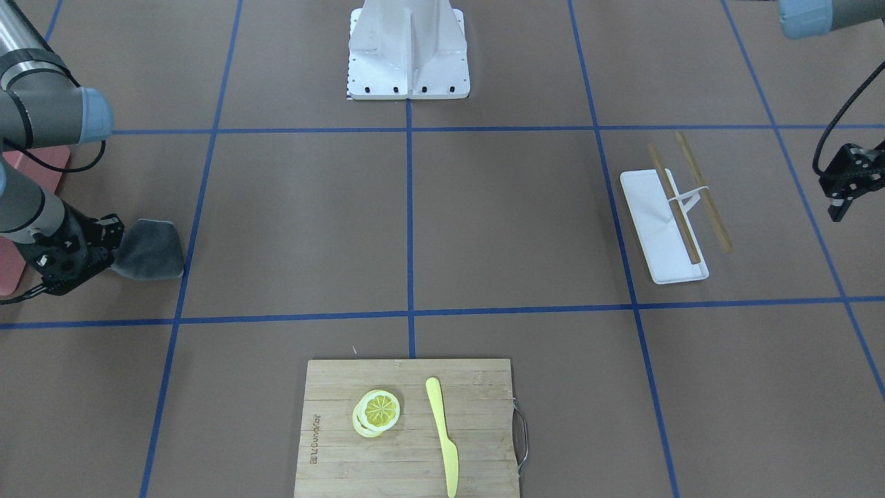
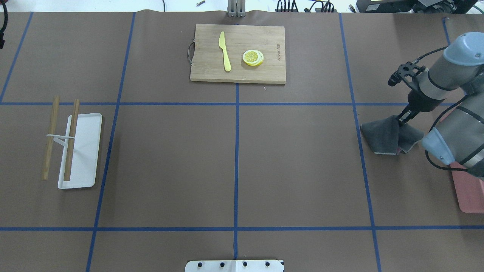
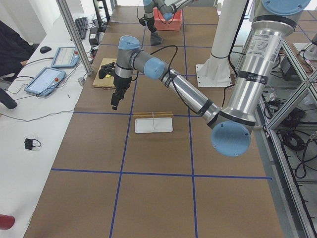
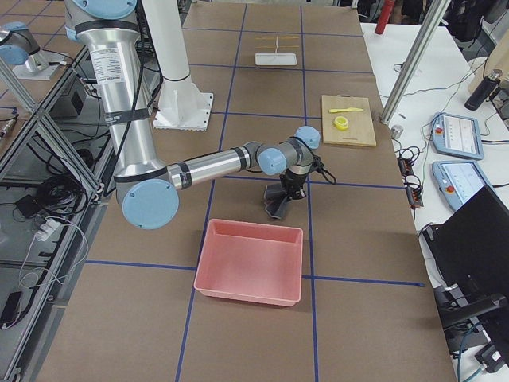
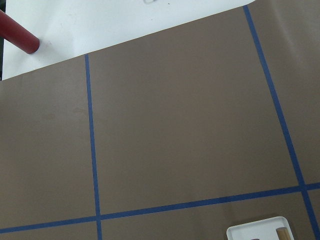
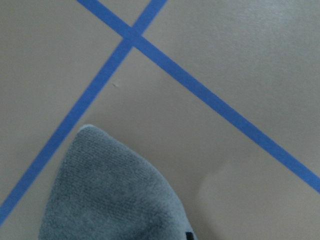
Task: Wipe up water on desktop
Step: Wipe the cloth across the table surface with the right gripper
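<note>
The brown desktop (image 2: 302, 162) with blue tape lines shows no water that I can make out. A grey cloth (image 2: 383, 135) rests on it at the right side, bunched up toward my right gripper (image 2: 402, 118), which is shut on the cloth's top. The cloth also shows in the front view (image 1: 151, 250), the right side view (image 4: 278, 204) and the right wrist view (image 6: 115, 195). My left gripper (image 1: 838, 207) hangs above the desktop at the far left end, beyond the white tray, empty, its fingers wide open.
A bamboo cutting board (image 2: 272, 71) with a yellow knife (image 2: 225, 51) and lemon slices (image 2: 253, 57) lies at the far middle. A white tray (image 2: 87, 151) with chopsticks (image 2: 72, 139) lies on the left. A pink bin (image 4: 250, 263) stands by the right arm. The robot base (image 1: 408, 52) is at the near middle.
</note>
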{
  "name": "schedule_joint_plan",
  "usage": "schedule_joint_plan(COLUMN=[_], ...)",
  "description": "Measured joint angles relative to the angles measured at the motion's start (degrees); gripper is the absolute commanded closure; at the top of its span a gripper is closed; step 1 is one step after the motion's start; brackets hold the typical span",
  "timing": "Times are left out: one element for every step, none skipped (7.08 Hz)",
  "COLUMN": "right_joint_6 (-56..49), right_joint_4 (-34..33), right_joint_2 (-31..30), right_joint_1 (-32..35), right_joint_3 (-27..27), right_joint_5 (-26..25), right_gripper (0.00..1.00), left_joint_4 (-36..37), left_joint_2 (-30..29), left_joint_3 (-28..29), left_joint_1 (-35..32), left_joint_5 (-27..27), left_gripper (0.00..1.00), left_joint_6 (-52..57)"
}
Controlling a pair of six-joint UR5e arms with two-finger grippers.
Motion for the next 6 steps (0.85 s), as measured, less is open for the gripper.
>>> schedule_joint_plan(right_joint_6=[4.87, 9.45, 14.06, 18.87, 23.70, 27.69], right_joint_4=[0.24, 0.33, 0.39, 0.43, 0.44, 0.43], right_joint_2=[0.19, 0.23, 0.23, 0.17, -0.05, -0.35], right_joint_1=[-2.71, -5.35, -8.10, -11.10, -14.39, -17.23], right_joint_3=[1.96, 4.27, 6.71, 9.10, 11.84, 14.31], right_joint_5=[0.74, 0.96, 0.91, 0.42, -0.59, -1.65], right_gripper=[1.00, 1.00, 1.00, 1.00, 1.00, 1.00], left_joint_4=[0.00, 0.00, -0.06, -0.44, -1.18, -1.70], left_joint_2=[0.04, 0.04, 0.02, 0.00, 0.00, -0.01], left_joint_3=[0.34, 0.62, 0.76, 0.92, 1.18, 1.36], left_joint_1=[-0.03, -0.03, -0.04, -0.04, -0.07, -0.10], left_joint_5=[0.02, 0.03, 0.05, 0.11, 0.16, 0.19], left_gripper=[0.02, 0.02, 0.02, 0.02, 0.02, 0.02], left_joint_6=[0.07, 0.14, 0.17, 0.14, 0.07, 0.03])
